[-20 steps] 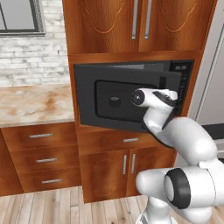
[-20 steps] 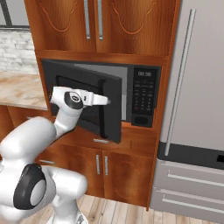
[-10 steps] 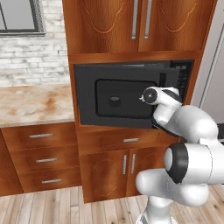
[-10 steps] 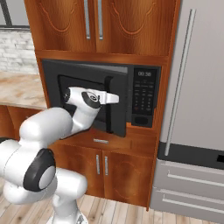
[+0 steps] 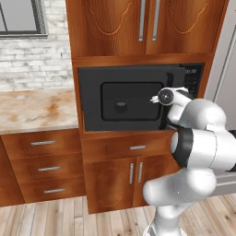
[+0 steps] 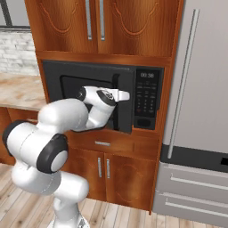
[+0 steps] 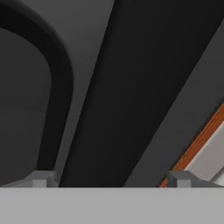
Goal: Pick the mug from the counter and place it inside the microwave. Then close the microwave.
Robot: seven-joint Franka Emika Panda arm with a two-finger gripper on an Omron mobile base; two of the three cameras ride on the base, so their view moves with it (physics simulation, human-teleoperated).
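At the microwave (image 5: 124, 99) door; gripper (image 7: 111, 177) spread wide.

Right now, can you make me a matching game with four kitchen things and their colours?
Things:
1. microwave
2. counter
3. fridge
4. drawers

Colours:
a. mottled beige and rust
b. brown wood
c. black
d. pale grey

Pairs: 1-c, 2-a, 3-d, 4-b

Even, flat rendered light, no glare.
Base views soft and slightly blurred; hand view dim, the microwave (image 7: 131, 87) door close-up, smooth, featureless.
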